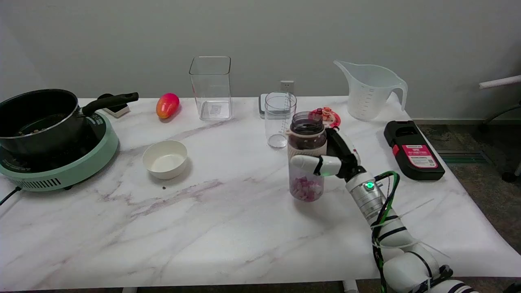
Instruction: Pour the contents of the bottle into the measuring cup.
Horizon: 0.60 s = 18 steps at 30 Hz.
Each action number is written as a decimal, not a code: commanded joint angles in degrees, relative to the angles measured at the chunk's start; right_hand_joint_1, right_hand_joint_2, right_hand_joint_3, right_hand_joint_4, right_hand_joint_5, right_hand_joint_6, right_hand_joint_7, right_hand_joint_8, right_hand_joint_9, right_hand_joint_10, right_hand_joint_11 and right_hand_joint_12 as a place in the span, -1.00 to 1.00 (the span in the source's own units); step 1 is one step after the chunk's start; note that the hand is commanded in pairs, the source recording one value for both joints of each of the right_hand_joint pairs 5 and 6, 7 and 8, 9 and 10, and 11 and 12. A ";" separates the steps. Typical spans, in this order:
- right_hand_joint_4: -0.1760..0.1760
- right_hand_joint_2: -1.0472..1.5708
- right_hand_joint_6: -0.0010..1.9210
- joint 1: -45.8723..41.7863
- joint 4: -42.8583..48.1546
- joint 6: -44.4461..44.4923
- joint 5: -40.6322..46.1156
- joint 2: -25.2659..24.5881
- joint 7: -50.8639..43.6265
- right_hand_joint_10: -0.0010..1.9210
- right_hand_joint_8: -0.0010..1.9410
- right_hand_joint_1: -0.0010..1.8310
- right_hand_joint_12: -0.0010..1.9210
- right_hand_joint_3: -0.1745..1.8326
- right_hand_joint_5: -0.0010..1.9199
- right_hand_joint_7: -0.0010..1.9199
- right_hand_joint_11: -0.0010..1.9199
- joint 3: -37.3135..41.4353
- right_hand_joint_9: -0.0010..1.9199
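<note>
Bottle [306, 158] is held upright just right of the frame's centre above the marbled surface [228, 228], pink bits lying in its bottom and its dark mouth uncapped. We see the robot hand [330, 159] wrapped around its middle from the right, gripping it. Just behind and to the left stands the clear measuring cup [280, 119], upright. Further back we find a tall clear container [211, 88] and, at the upper right, a white jug [370, 90]. A white bowl [165, 159] sits left of centre.
</note>
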 commanded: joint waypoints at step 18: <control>0.00 0.87 0.49 10.69 11.02 -21.75 -1.83 19.44 -11.17 0.62 0.70 0.38 0.34 -0.23 0.49 0.72 0.34 17.17 0.62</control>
